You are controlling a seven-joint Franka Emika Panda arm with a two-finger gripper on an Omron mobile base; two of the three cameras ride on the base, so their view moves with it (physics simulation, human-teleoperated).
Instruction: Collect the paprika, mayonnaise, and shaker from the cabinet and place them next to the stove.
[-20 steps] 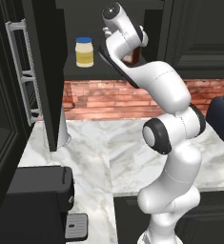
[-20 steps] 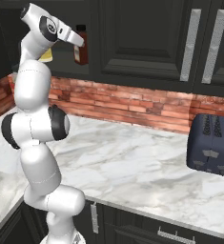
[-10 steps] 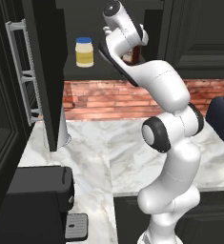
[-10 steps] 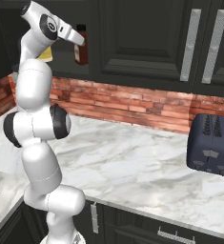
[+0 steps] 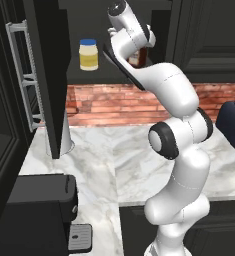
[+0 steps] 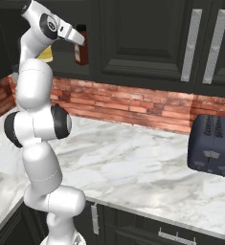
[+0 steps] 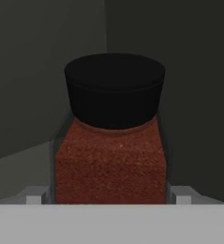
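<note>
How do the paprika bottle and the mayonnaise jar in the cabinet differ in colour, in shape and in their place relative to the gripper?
The paprika is dark red-brown with a black cap; the mayonnaise is pale yellow with a blue lid. The paprika looks taller and slimmer, the mayonnaise squat. The gripper straddles the paprika, while the mayonnaise stands apart, untouched. Both stand upright in the cabinet recess.

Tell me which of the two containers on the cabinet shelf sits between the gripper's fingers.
The dark red-brown paprika bottle with the black cap. The gripper straddles it, whereas the pale-yellow, blue-lidded mayonnaise jar stands apart, untouched.

Paprika (image 7: 111, 167) red-brown, black cap; mayonnaise (image 5: 88, 55) pale yellow, blue lid.
</note>
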